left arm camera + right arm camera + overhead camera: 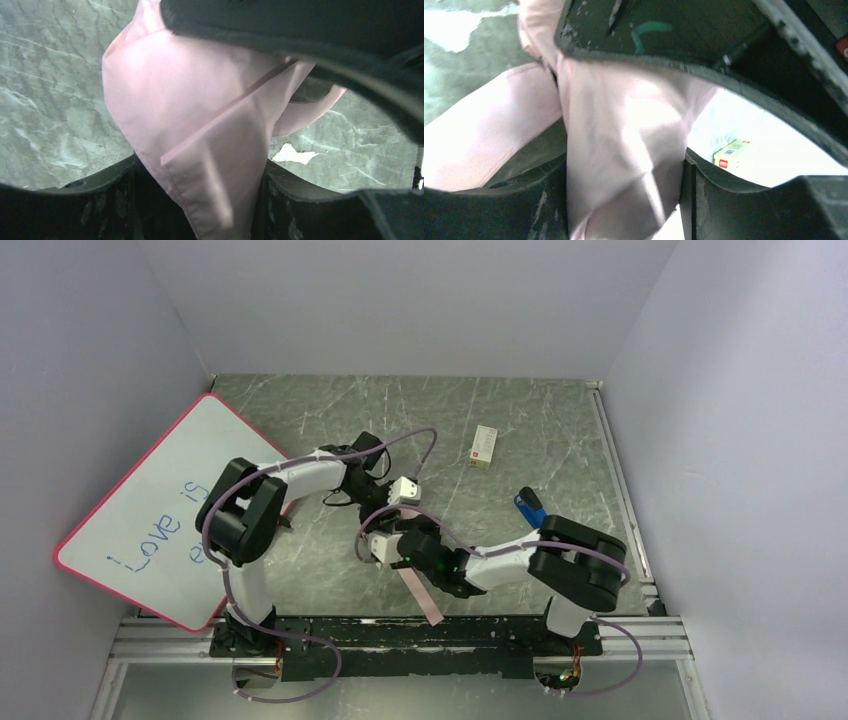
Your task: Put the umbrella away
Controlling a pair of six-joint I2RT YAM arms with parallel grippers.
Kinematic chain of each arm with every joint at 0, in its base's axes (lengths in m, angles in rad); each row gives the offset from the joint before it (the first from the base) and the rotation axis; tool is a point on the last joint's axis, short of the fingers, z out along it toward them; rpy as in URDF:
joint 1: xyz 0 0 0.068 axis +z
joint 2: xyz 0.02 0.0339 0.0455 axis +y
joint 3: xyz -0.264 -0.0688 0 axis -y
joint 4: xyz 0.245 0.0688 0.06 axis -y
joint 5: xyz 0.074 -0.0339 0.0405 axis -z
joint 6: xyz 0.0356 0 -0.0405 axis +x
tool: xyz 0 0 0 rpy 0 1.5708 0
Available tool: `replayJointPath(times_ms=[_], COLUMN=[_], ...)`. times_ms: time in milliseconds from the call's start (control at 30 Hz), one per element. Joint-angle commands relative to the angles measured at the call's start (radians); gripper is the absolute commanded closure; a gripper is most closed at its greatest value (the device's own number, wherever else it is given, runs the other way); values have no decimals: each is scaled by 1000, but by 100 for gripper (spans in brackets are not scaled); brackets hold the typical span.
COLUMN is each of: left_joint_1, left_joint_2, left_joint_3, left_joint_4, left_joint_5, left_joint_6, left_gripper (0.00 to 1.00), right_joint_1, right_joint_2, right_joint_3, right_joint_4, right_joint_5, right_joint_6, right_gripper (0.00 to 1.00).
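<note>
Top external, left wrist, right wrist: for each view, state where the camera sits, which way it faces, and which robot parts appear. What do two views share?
Top external: above and behind the robot, looking down on the table; the left arm and right arm meet over the umbrella.
Left wrist: on the left arm, looking along the left gripper at pink fabric and table.
Right wrist: on the right arm, looking along the right gripper at the fabric.
Shared: right wrist and top external both show the small box.
</note>
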Motion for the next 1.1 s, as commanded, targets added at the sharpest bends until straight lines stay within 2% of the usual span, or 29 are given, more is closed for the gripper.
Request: replayJointPath(times_ms=[0, 233, 400, 533, 667, 733, 867, 1067], left_joint_1=[-14, -39, -47, -57, -58, -59, -59, -60], left_joint_2=[15, -36, -52, -52, -48, -48, -48, -59], left_joint_3=[-54, -99, -106, -114, -113, -113, -113, -118], left_joint_4=[-11, 58, 99, 105, 105, 104, 108, 112], left_joint_5=[-124, -175, -185, -204, -219, -221, -229, -231], left_joint_6=[1, -19, -58, -54, -52, -51, -56, -57], left_gripper=[95, 95, 95, 95, 95, 95, 95, 95], right_joint_1=[21, 44, 47, 47, 47, 47, 46, 46], right_joint_2=[-97, -491, -828, -997, -997, -963, -881, -741], right_joint_3=[-65, -149, -238, -264, -253, -264, -328, -387], right_joint_4=[-181, -228, -207, -250, -343, -349, -230, -10], right_joint_5=[-51, -138, -172, -155, -150, -198, -268, -184], right_joint_6=[87, 248, 477, 726, 1071, 1205, 1367, 1512], right_gripper=[34, 32, 32, 33, 37, 38, 40, 39])
